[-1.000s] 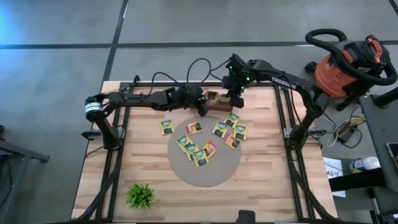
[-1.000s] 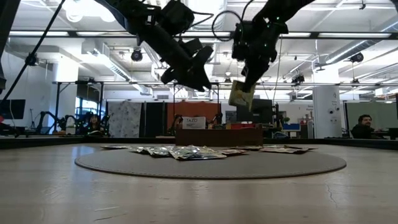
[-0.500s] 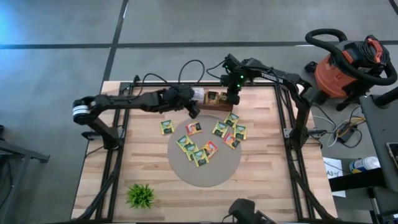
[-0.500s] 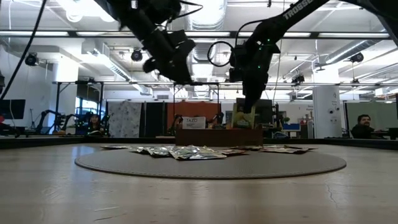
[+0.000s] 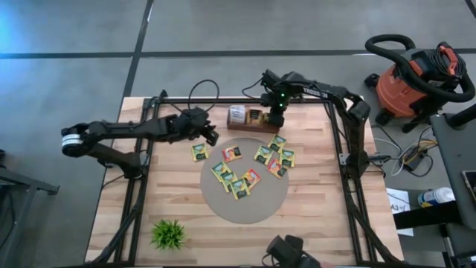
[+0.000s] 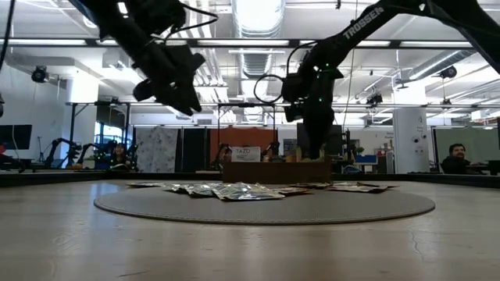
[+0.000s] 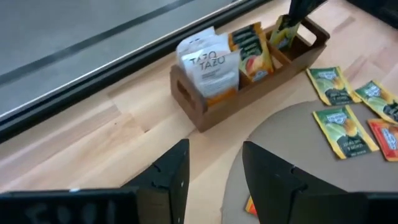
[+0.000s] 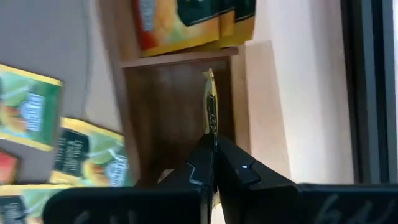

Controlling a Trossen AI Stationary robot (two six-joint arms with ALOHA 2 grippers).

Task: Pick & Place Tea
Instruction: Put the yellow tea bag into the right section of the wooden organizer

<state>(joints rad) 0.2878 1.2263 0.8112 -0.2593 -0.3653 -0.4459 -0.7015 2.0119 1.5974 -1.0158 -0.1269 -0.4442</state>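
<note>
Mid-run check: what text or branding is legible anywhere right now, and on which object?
"TAZO", printed twice: on the white sachet at the end of the wooden box.
"TAZO": on the white label at the box in the low view.
"TROSSEN": along the right arm overhead.
Print on the green tea sachets: too small to read.

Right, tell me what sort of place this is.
Probably a robotics lab or workshop: an open hall with ceiling ducts and exposed beams, a shop vacuum beside the wooden table, and a person at a far desk.
</note>
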